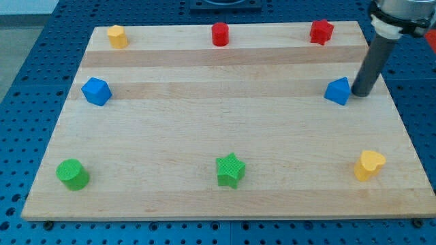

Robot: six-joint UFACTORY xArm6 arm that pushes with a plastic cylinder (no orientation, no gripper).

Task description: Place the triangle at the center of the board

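Note:
A blue triangle block lies near the right edge of the wooden board, about halfway up. My tip stands just to the right of it, touching or nearly touching its right side. The dark rod rises from there to the view's top right corner.
Other blocks ring the board: a yellow block, a red cylinder and a red star along the top; a blue cube at the left; a green cylinder, a green star and a yellow heart along the bottom.

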